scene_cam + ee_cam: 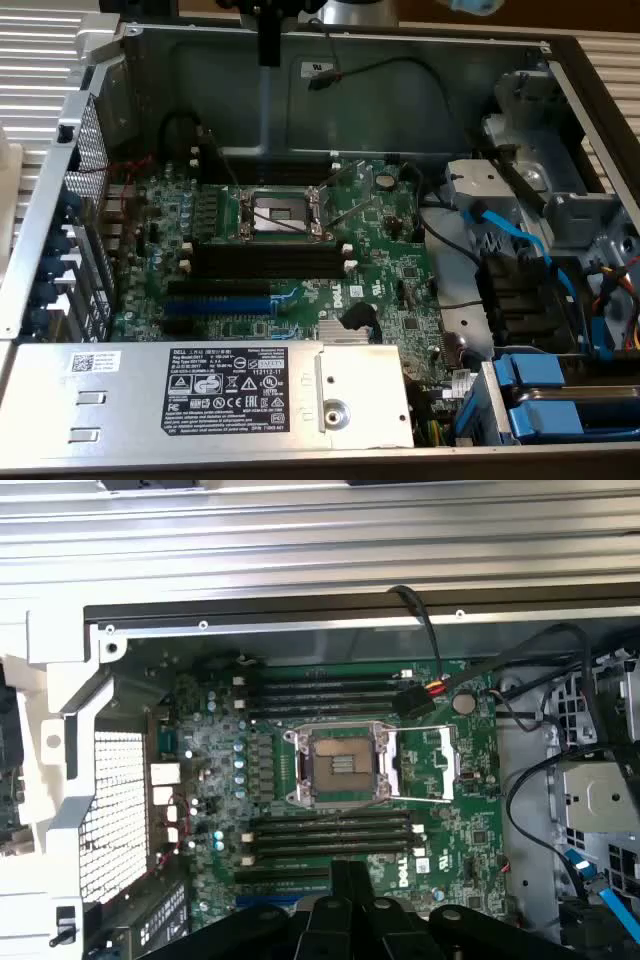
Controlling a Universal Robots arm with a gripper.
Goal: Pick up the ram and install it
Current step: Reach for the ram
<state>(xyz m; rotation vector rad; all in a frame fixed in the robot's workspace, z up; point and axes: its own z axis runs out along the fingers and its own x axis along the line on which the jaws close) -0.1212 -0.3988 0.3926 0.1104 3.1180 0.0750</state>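
Note:
My gripper (268, 58) hangs as a dark vertical shape at the top edge of the exterior view, above the back wall of the open computer case. In the wrist view its dark fingers meet at the gripper (350, 872), shut with nothing visible between them, above the green motherboard (210, 730). Black memory slots (270, 258) with white end clips lie just in front of the CPU socket (283, 212). The wrist view shows slot banks on both sides of the socket (340, 765): one bank (330, 835) near the fingers, another (320, 693) beyond it. The ram is out of view.
A blue expansion slot (215, 300) lies in front of the memory slots. The grey power supply (200, 395) fills the near side. Drive bays with blue cables (520, 250) crowd the exterior view's right. A black cable (425, 640) runs down to a connector beside the far slots.

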